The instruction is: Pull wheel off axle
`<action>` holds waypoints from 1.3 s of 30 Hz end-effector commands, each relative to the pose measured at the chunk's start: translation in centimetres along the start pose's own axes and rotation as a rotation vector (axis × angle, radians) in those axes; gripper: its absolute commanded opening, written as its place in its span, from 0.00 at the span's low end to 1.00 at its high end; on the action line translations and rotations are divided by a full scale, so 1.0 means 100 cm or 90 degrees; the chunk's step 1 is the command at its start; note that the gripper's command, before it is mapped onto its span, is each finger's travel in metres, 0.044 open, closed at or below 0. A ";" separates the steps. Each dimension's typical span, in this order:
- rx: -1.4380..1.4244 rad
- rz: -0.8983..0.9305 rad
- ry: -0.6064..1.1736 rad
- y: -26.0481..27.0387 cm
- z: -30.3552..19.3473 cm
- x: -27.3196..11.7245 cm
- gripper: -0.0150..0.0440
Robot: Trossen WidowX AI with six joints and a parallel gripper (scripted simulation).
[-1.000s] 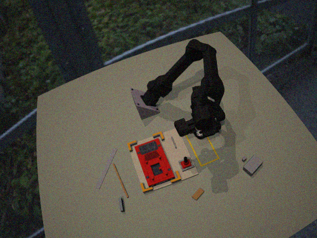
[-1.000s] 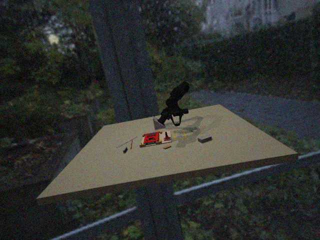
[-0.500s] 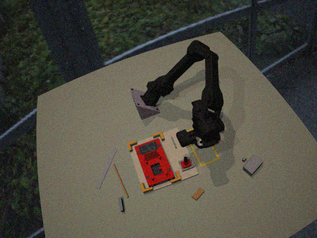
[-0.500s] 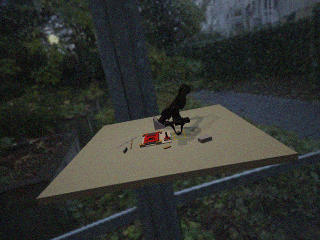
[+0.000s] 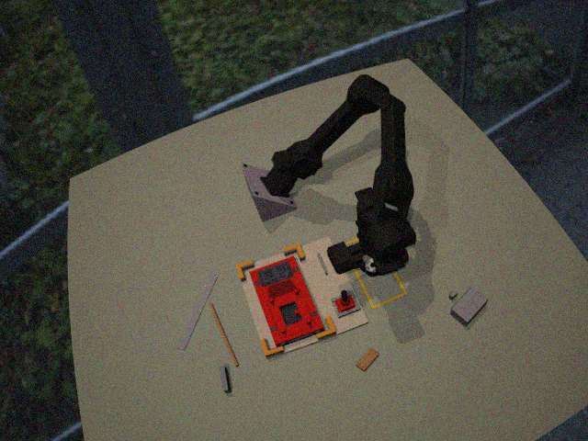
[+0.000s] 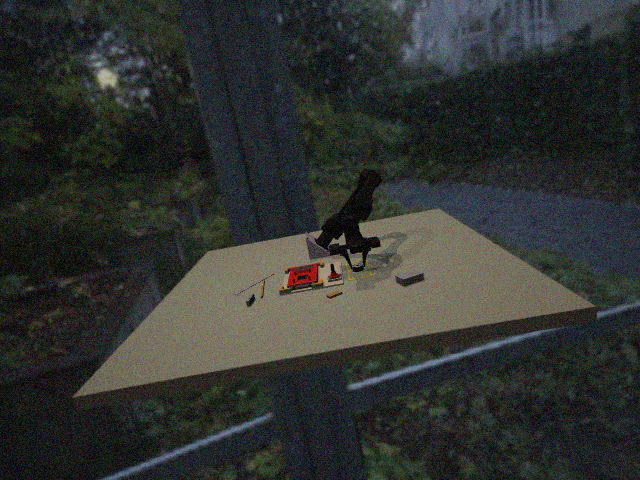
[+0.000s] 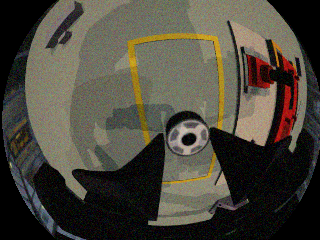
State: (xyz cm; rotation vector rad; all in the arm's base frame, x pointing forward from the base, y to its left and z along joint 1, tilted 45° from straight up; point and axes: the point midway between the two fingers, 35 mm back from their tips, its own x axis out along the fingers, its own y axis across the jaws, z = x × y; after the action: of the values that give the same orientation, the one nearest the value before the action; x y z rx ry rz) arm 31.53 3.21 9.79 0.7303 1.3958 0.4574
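Observation:
The wheel (image 5: pixel 368 263) (image 6: pixel 357 268) (image 7: pixel 175 138), black with a pale spoked face, is low over or on the table inside the yellow marked area (image 5: pixel 365 287) (image 6: pixel 349 279) (image 7: pixel 175 37). The views do not show clearly whether it touches the table. My gripper (image 5: pixel 370 265) (image 6: pixel 358 266) (image 7: pixel 187 135) has its fingers on both sides of the wheel, slightly open, with at most thin gaps in the wrist view. The upright black axle (image 5: pixel 344 295) (image 6: pixel 333 268) (image 7: pixel 280 76) on its red base is bare, beside the area.
A pale board (image 5: pixel 332 294) carries the axle base and a red panel (image 5: pixel 264 296) (image 6: pixel 303 279) held by orange corner brackets. A grey block (image 5: pixel 469 306) (image 6: pixel 409 279) and a small orange block (image 5: pixel 367 359) (image 6: pixel 334 294) lie farther out. Thin sticks lie beyond the panel.

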 end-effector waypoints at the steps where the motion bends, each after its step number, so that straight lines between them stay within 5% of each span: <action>1: -0.001 -0.001 0.000 0.000 0.001 -0.006 0.76; 10: 0.001 0.002 0.001 -0.001 0.000 -0.060 0.76; 16: 0.006 -0.006 -0.001 -0.031 -0.049 -0.089 1.00; 20: 0.004 0.000 0.004 -0.039 -0.080 -0.105 1.00; 39: 0.004 0.000 0.004 -0.039 -0.080 -0.105 1.00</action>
State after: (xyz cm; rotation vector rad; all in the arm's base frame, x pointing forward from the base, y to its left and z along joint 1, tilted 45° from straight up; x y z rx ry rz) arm 21.82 -5.16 14.55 0.7391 1.3975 0.4542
